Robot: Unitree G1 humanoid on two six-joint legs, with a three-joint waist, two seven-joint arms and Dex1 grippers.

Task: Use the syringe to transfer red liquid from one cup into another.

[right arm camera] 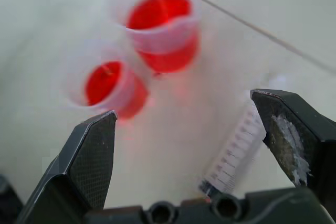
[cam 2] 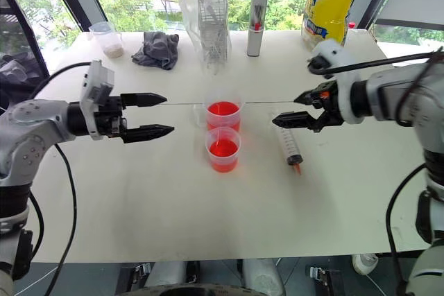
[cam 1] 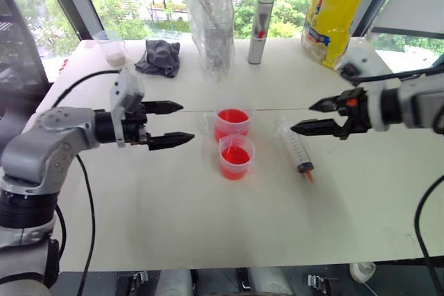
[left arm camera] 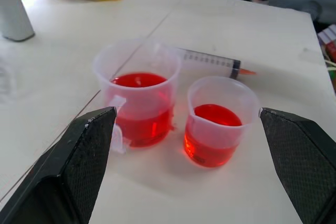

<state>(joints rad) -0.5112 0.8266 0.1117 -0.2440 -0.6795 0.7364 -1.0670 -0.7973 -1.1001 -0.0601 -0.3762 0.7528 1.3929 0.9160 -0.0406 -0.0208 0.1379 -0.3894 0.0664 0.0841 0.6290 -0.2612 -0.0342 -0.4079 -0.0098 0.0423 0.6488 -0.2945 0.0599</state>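
Two cups (cam 1: 233, 140) of red liquid (cam 1: 235, 155), syringe (cam 1: 297, 149) lying beside, both claws open

Two cups stand mid-table (cam 1: 173, 227), touching, the far cup (cam 1: 232, 123) right behind the near cup (cam 1: 236, 157); liquid (cam 1: 236, 155) sits in both. The syringe (cam 1: 296, 149) lies just right of them. Left gripper (cam 1: 178, 124) hangs left of the cups, right gripper (cam 1: 309, 117) above the syringe.

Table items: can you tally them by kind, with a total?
Cups with red liquid: 2
Syringe: 1
Small cup with pale contents: 1
Grey cloth: 1
Clear plastic bag: 1
Grey cylinder: 1
Yellow bag: 1
Total: 8
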